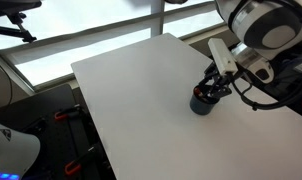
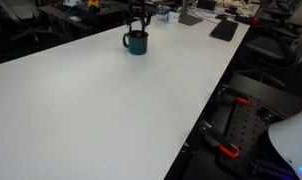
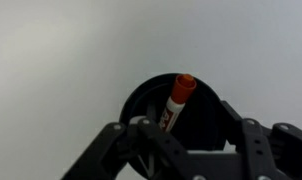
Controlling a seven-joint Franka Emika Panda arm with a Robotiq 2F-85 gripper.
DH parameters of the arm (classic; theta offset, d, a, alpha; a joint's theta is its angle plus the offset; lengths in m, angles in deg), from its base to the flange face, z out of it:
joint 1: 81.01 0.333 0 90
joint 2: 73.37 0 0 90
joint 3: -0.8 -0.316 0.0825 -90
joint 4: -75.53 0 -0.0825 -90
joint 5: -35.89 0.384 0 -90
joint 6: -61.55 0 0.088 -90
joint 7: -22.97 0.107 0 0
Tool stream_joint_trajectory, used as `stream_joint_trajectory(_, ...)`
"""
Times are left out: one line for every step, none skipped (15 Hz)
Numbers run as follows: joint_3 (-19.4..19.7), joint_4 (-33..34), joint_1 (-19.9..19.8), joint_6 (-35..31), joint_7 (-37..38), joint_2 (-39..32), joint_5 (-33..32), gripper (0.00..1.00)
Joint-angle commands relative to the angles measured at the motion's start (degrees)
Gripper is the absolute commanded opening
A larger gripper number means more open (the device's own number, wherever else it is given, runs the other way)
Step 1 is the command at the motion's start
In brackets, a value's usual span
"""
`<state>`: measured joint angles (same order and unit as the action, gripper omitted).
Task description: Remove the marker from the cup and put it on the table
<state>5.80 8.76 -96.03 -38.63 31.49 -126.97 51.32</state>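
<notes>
The dark teal cup (image 1: pixel 201 104) stands on the white table (image 1: pixel 131 90) near its far edge; it also shows in an exterior view (image 2: pixel 136 42). In the wrist view the cup (image 3: pixel 201 115) holds the marker (image 3: pixel 177 100), white-bodied with a red-orange cap, leaning upright inside it. My gripper (image 1: pixel 215 88) hangs directly over the cup mouth, fingertips at rim level. In the wrist view the gripper (image 3: pixel 186 140) is open, its dark fingers spread to either side of the marker without touching it. The marker is partly visible in an exterior view.
On the table's far end lie a dark object (image 2: pixel 223 29) and desk clutter (image 2: pixel 186 17). Black equipment with red clamps (image 2: pixel 229 150) stands below the table's near edge. Window rails (image 1: pixel 101 35) run behind the table.
</notes>
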Motion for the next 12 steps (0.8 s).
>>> stream_joint_trajectory(-0.41,-0.06,-1.29,-0.40,1.48,0.02,1.67,0.48)
stream_joint_trajectory(-0.41,-0.05,-1.43,-0.42,1.46,-0.11,1.75,0.50)
stream_joint_trajectory(-0.42,0.00,-1.42,-0.50,1.33,-0.33,1.63,0.48)
stream_joint_trajectory(-0.42,0.03,-1.29,-0.63,1.27,-0.61,1.42,0.44)
stream_joint_trajectory(-0.43,0.13,-1.10,-0.59,1.18,-0.94,1.21,0.49)
stream_joint_trajectory(-0.45,0.31,-0.91,-0.50,1.19,-1.36,1.05,0.55)
stream_joint_trajectory(-0.52,0.38,-0.76,-0.45,1.20,-1.66,1.03,0.54)
stream_joint_trajectory(-0.55,0.58,-0.48,-0.31,1.17,-2.08,0.83,0.59)
stream_joint_trajectory(-0.54,0.66,-0.21,-0.28,1.25,-2.40,0.68,0.56)
stream_joint_trajectory(-0.59,0.79,-0.03,-0.11,1.16,-2.75,0.59,0.40)
stream_joint_trajectory(-0.63,0.88,0.11,0.00,1.09,-3.00,0.56,0.31)
stream_joint_trajectory(-0.63,0.94,0.25,0.03,1.08,-3.14,0.54,0.30)
